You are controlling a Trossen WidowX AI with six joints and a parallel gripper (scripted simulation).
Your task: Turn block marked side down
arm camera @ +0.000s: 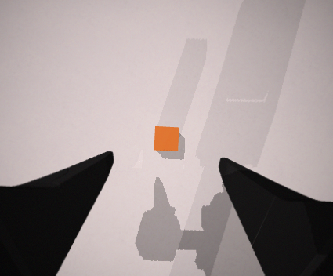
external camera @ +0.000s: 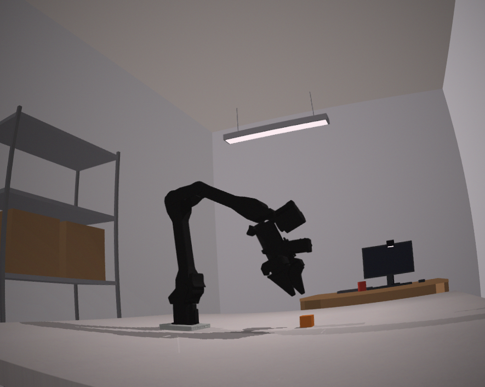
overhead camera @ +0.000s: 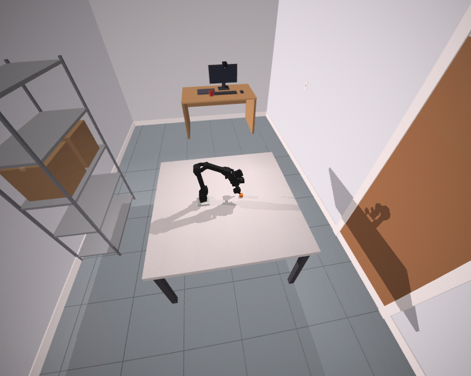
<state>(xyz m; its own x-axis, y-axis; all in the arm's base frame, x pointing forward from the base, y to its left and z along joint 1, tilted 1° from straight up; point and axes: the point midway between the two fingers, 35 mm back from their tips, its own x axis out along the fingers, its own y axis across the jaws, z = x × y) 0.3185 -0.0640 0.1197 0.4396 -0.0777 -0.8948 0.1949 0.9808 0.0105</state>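
Observation:
The orange block (overhead camera: 241, 195) (external camera: 306, 320) (arm camera: 166, 139) rests flat on the table (overhead camera: 227, 242) (external camera: 243, 353) (arm camera: 61, 78). Its top face is plain orange in the wrist view, and no dark mark shows on the faces in view. Its underside and the side turned toward the arm's base are hidden. My gripper (overhead camera: 238, 193) (external camera: 298, 295) (arm camera: 167, 159) is open and empty, pointing down above the table. In the exterior view the fingertips hang clearly above the block and a little to its left. In the wrist view the block shows beyond the fingertips, between their lines.
The arm's base plate (overhead camera: 203, 202) (external camera: 184, 326) stands on the table to the left of the block. Shadows of the arm fall across the table around the block. A desk (overhead camera: 195, 97) with a monitor, and a shelf rack (overhead camera: 49, 231), stand away from the table.

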